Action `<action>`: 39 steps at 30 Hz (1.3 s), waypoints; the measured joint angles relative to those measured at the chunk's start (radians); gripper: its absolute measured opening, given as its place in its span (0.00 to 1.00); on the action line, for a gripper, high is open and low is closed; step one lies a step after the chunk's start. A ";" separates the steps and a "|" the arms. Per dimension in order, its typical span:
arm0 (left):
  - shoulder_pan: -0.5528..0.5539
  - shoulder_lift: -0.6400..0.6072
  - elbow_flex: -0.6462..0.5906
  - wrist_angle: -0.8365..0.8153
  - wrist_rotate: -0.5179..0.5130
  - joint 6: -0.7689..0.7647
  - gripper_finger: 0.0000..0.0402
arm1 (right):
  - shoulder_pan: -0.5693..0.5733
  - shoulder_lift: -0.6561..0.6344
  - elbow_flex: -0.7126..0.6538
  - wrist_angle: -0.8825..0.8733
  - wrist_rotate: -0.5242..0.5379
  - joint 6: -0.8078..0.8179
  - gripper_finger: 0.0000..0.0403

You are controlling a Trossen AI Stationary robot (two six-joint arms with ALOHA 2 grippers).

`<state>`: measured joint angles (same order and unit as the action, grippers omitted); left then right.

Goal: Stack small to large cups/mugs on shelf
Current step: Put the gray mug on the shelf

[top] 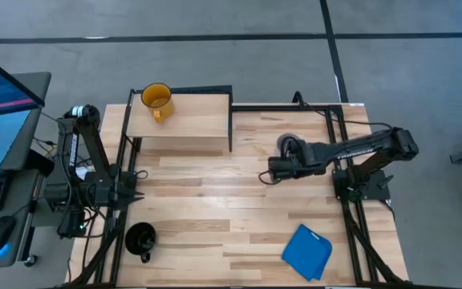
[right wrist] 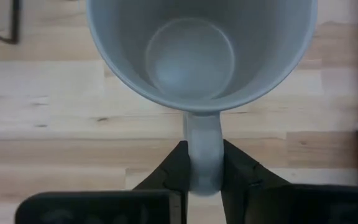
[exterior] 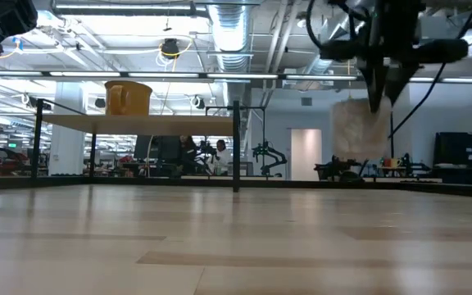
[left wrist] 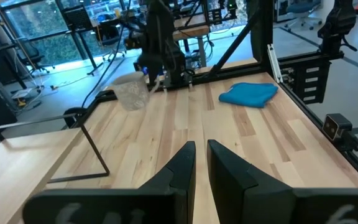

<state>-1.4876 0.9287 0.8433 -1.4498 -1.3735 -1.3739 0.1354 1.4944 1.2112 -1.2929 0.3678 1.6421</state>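
Right claw (right wrist: 202,163) clenched on the handle of the grey-white mug (right wrist: 201,53), lifted clear of the tabletop (top: 215,201) with bare wood below and open planks on every side. Mug hanging open-side toward the wrist: smooth pale inside, round flat bottom, thick loop handle pinched between the two dark fingers. Shelf (top: 191,128) off beyond that claw, its near edge and black corner post (top: 231,120) apart from the mug, most of its light-wood top bare. Yellow mug (top: 157,99) upright at the shelf's far corner, handle toward the table. Blue cloth (top: 307,251) lying well in front of the right claw, near the table edge. Left claw (left wrist: 201,163) shut on nothing, high at its own side. Black mug (top: 141,239) just beside it on the planks, glossy, handle pointing away from the shelf.
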 joint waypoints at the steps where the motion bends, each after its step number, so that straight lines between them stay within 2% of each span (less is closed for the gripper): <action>1: 0.000 0.000 0.000 0.000 0.000 0.000 0.08 | 0.000 0.000 0.022 -0.009 0.000 -0.009 0.17; 8: 0.000 0.000 0.000 0.001 0.010 -0.019 0.08 | -0.014 0.000 0.164 -0.044 0.101 -0.136 0.17; 16: 0.000 0.000 0.000 0.000 0.015 -0.023 0.08 | -0.067 0.000 0.273 -0.004 0.129 -0.309 0.17; 21: 0.000 0.000 0.000 0.000 0.021 -0.045 0.08 | -0.098 0.000 0.303 0.113 0.137 -0.352 0.17; 28: 0.000 0.000 0.000 0.000 0.038 -0.011 0.08 | -0.112 0.000 0.308 0.370 0.140 -0.423 0.17; 34: 0.000 0.000 0.000 0.000 0.110 -0.010 0.08 | -0.125 0.000 0.308 0.549 0.148 -0.508 0.17; 39: 0.000 0.000 0.000 0.000 0.114 -0.010 0.08 | -0.132 0.000 0.308 0.665 0.160 -0.575 0.17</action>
<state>-1.4878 0.9291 0.8433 -1.4494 -1.2598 -1.3837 0.0034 1.4944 1.5196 -0.6282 0.5277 1.0669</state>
